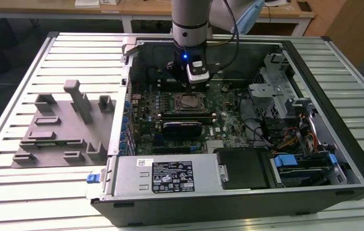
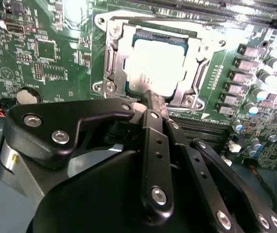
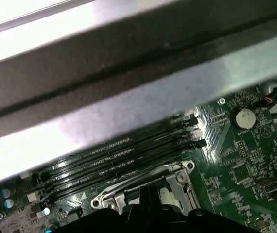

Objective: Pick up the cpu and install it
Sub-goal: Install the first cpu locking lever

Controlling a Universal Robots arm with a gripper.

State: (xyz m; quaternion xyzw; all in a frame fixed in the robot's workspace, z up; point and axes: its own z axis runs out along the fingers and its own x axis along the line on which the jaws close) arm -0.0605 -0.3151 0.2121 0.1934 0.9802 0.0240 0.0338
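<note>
A: Where's the gripper (image 2: 154, 99)?

B: Inside the open computer case (image 1: 335, 120), hovering just above the socket frame (image 2: 110, 53) on the motherboard (image 1: 227, 120). In the second wrist view its black fingers (image 2: 150, 116) meet at one tip with no gap between them, and nothing is held there.

A: And the cpu (image 2: 157, 65)?

B: Lying flat inside the socket frame, a square chip with a bright silver top and a thin darker rim. In the exterior view the cpu (image 1: 188, 101) sits directly below the arm's wrist.

A: What else does the case hold?

B: The memory slots (image 3: 114, 160) run alongside the socket. The power supply box (image 1: 162, 175) sits at the near edge, with bundled cables (image 1: 284, 134) toward the exterior view's right. Outside the case, toward the exterior view's left, a grey fixture tray (image 1: 60, 130) rests on the slatted table (image 1: 15, 187).

A: Any writing?

B: The power supply carries a white label (image 1: 172, 176), its print too small to read. Faint marks on the chip are washed out by glare.
</note>
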